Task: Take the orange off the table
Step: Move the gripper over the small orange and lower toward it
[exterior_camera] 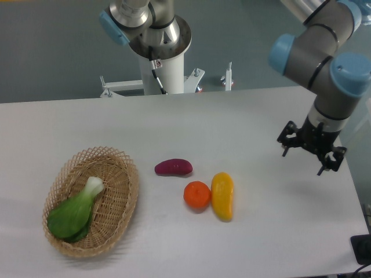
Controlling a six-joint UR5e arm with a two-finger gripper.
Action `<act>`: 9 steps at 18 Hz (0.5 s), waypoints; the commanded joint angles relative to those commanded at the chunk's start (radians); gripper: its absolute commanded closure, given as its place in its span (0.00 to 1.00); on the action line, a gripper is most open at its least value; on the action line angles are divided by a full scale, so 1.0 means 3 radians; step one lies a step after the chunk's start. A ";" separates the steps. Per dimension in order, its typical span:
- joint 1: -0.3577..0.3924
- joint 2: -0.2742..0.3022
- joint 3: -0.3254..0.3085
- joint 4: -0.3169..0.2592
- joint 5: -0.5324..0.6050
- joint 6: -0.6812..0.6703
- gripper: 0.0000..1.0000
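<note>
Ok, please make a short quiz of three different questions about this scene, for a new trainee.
1. True or false: the orange lies inside the wicker basket.
2. Which thing touches the orange, or nearly so?
A. the purple vegetable
B. the elongated yellow fruit
C. the bok choy
3. Fill the gap: the gripper hangs over the table, to the ____ of the orange in the picture, holding nothing.

Key
1. False: it lies on the bare table, right of the basket.
2. B: the yellow fruit lies directly against its right side.
3. Right, and farther back.
</note>
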 joint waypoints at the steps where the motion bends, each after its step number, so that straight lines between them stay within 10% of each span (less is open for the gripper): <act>1: -0.0031 0.0021 -0.0016 -0.0005 -0.0082 -0.0103 0.00; 9: -0.0399 0.0036 -0.0271 0.0357 -0.0098 -0.0564 0.00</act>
